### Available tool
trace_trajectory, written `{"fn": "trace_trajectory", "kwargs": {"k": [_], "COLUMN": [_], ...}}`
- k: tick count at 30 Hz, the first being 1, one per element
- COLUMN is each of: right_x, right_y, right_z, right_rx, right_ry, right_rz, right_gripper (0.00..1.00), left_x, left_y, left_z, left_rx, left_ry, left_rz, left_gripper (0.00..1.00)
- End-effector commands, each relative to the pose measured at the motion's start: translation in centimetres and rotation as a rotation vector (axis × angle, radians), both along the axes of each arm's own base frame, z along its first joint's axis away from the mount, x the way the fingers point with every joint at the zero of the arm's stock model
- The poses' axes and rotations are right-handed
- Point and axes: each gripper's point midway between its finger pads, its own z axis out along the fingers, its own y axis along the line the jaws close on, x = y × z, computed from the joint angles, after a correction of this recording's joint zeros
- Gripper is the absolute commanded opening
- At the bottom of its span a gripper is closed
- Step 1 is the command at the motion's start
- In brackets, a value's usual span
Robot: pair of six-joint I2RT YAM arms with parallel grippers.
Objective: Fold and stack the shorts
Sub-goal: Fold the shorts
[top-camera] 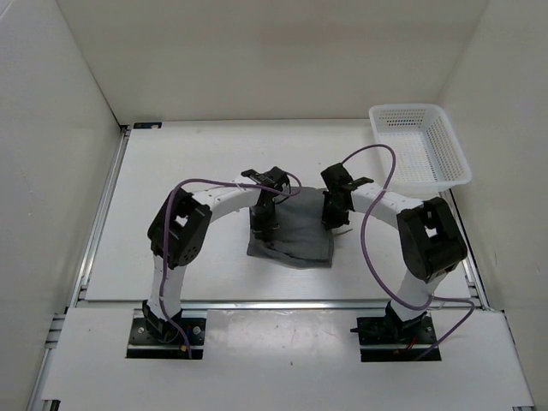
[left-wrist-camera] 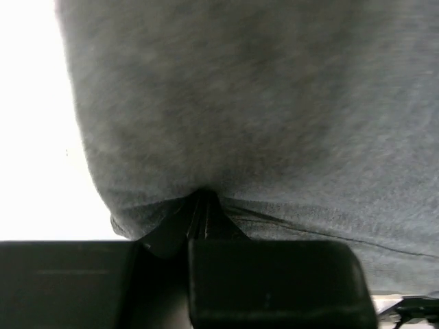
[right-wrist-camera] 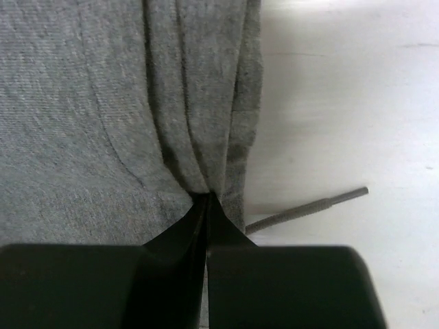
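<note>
The grey shorts (top-camera: 295, 233) lie folded in a compact patch at the middle of the table. My left gripper (top-camera: 264, 229) is shut on the shorts at their left edge; in the left wrist view the fabric (left-wrist-camera: 260, 110) puckers into the closed jaws (left-wrist-camera: 199, 205). My right gripper (top-camera: 334, 221) is shut on the shorts at their right edge; in the right wrist view folds of the fabric (right-wrist-camera: 103, 103) gather into the closed jaws (right-wrist-camera: 207, 202). The grey drawstring tip (right-wrist-camera: 309, 209) lies on the table beside them.
A white plastic mesh basket (top-camera: 419, 145) stands at the back right of the table. White walls enclose the table at the left, back and right. Purple cables loop above both arms.
</note>
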Motion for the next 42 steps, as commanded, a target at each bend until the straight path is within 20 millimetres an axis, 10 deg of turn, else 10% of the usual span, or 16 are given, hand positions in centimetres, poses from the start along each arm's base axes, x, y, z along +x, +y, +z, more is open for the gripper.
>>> {"fn": "trace_trajectory", "kwargs": {"k": [1, 8, 11, 18, 26, 30, 31, 32, 34, 35, 37, 42], "right_x": [1.1, 4.5, 6.8, 9.4, 10.0, 10.9, 10.8, 10.6, 9.8, 9.1, 7.9, 4.2], "right_y": [0.6, -0.5, -0.7, 0.1, -0.1, -2.4, -3.0, -3.5, -5.2, -5.9, -7.1, -11.0], "right_z": [1.2, 9.5, 10.2, 4.2, 3.9, 9.2, 10.1, 12.3, 13.8, 15.6, 16.3, 19.6], "right_rx": [0.031, 0.077, 0.078, 0.084, 0.073, -0.007, -0.021, -0.019, -0.07, -0.067, -0.095, -0.172], "right_ry": [-0.048, -0.216, -0.231, -0.074, -0.078, -0.208, -0.231, -0.278, -0.318, -0.359, -0.387, -0.485], "right_rz": [0.039, -0.008, -0.011, -0.019, -0.061, -0.129, -0.159, -0.194, -0.243, -0.265, -0.288, -0.347], "right_gripper": [0.0, 0.03, 0.06, 0.0, 0.0, 0.15, 0.48, 0.6, 0.75, 0.84, 0.9, 0.98], "left_x": [-0.1, 2.9, 5.4, 11.5, 13.0, 14.2, 14.5, 14.7, 14.6, 14.3, 13.7, 11.2], "left_y": [0.4, -0.7, -0.6, -1.4, -1.4, -1.4, -1.3, -1.2, -1.1, -0.9, -0.3, 2.9], "left_z": [2.7, 11.0, 12.0, 6.5, 2.8, 7.6, 8.9, 11.0, 14.3, 16.7, 19.4, 27.2], "left_rx": [-0.041, -0.195, -0.186, -0.152, -0.118, -0.134, -0.136, -0.147, -0.172, -0.198, -0.211, -0.27], "left_ry": [-0.057, -0.218, -0.261, -0.193, -0.115, -0.204, -0.233, -0.276, -0.326, -0.369, -0.417, -0.565], "left_rz": [-0.026, -0.064, -0.056, -0.027, -0.006, -0.009, -0.006, -0.013, -0.023, -0.022, -0.028, 0.015], "left_gripper": [0.1, 0.1, 0.1, 0.1, 0.1, 0.1, 0.13, 0.18, 0.33, 0.58, 0.8, 0.9]}}
